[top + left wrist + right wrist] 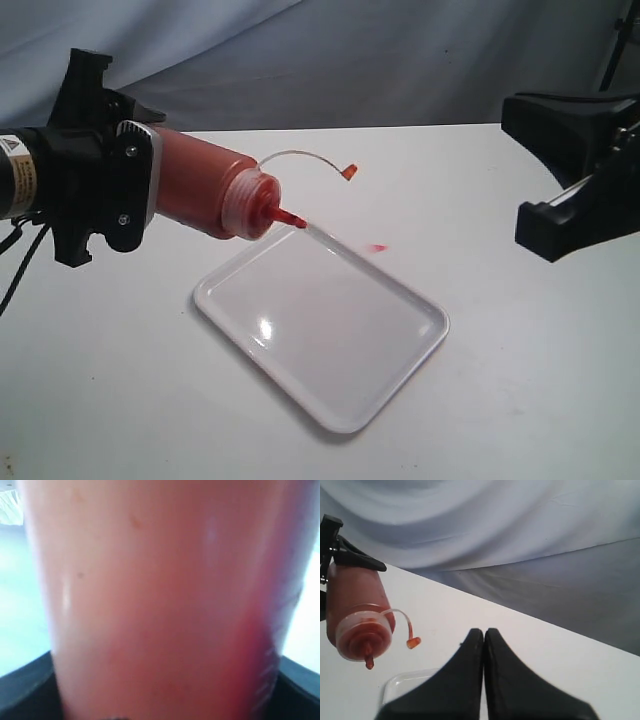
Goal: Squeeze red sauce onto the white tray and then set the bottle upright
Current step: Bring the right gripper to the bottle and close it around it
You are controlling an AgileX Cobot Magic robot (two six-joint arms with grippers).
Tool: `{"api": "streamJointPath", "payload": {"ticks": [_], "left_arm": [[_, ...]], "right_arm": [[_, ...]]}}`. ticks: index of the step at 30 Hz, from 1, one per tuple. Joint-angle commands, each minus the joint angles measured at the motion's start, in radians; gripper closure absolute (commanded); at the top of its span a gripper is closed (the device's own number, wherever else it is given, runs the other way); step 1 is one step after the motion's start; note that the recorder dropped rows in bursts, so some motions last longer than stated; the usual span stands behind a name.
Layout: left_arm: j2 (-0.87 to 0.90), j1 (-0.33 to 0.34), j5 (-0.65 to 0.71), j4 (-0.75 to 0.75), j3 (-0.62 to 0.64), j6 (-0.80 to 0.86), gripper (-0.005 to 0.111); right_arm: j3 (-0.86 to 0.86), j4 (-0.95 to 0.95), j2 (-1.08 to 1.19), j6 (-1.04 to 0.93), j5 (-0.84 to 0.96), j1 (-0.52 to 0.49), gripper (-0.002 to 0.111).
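My left gripper point(148, 186) is shut on the bottle point(205, 190) and holds it tilted, nozzle down, over the far left edge of the white tray point(400, 385). Red sauce point(291, 217) fills the nozzle tip. The tethered tip cap point(350, 173) hangs free in the air. A small blurred red spot point(377, 247) shows just beyond the tray's far rim; I cannot tell whether it is falling or lying on the table. The tray's surface looks bare. In the left wrist view the bottle point(165, 600) fills the frame. My right gripper point(484, 632) is shut and empty, off to the right.
A white table point(500, 400) carries the tray, with a grey-blue cloth backdrop point(400, 50) behind it. The right wrist view shows the bottle point(355, 605) and a corner of the tray point(402, 685).
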Motion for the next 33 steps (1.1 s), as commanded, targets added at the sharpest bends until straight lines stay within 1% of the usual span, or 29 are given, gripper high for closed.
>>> {"api": "streamJointPath", "payload": {"ticks": [1,8,11,15,17,19,22,25,27,29,30,33], "left_arm": [[0.013,-0.006,0.024,-0.013,-0.013,-0.004,0.107],[0.054,-0.006,0.033,-0.005,-0.026,-0.003,0.107],[0.055,-0.006,0.026,-0.003,-0.026,-0.002,0.107],[0.055,-0.006,0.021,-0.003,-0.026,-0.005,0.107],[0.055,-0.006,0.007,-0.014,-0.026,-0.005,0.107],[0.055,-0.006,0.007,-0.014,-0.026,-0.005,0.107],[0.053,-0.006,0.0,-0.018,-0.026,-0.009,0.107],[0.053,-0.039,0.008,-0.044,-0.026,-0.01,0.107],[0.053,-0.078,0.008,-0.044,-0.026,-0.01,0.107],[0.053,-0.121,0.02,-0.044,-0.026,-0.01,0.107],[0.053,-0.141,0.043,-0.044,-0.026,-0.01,0.107],[0.053,-0.187,0.129,-0.06,-0.026,-0.01,0.107]], "right_arm": [[-0.006,-0.069,0.001,-0.005,-0.017,0.002,0.108],[-0.006,-0.07,0.001,0.001,-0.017,0.002,0.108],[-0.006,-0.139,0.01,-0.002,-0.01,0.002,0.108],[-0.006,-0.326,0.092,-0.056,0.062,0.002,0.108],[-0.006,-0.335,0.145,-0.06,0.043,0.002,0.105],[-0.006,-0.335,0.197,-0.06,-0.038,0.002,0.099],[-0.006,-0.335,0.259,-0.06,-0.124,0.002,0.082],[-0.006,-0.349,0.296,-0.06,-0.149,0.002,0.057],[-0.006,-0.373,0.307,-0.06,-0.168,0.002,0.043],[-0.006,-0.371,0.307,-0.06,-0.177,0.004,0.035],[-0.006,-0.371,0.305,-0.06,-0.177,0.008,0.034],[-0.006,-0.371,0.305,-0.06,-0.167,0.036,0.033]]}}
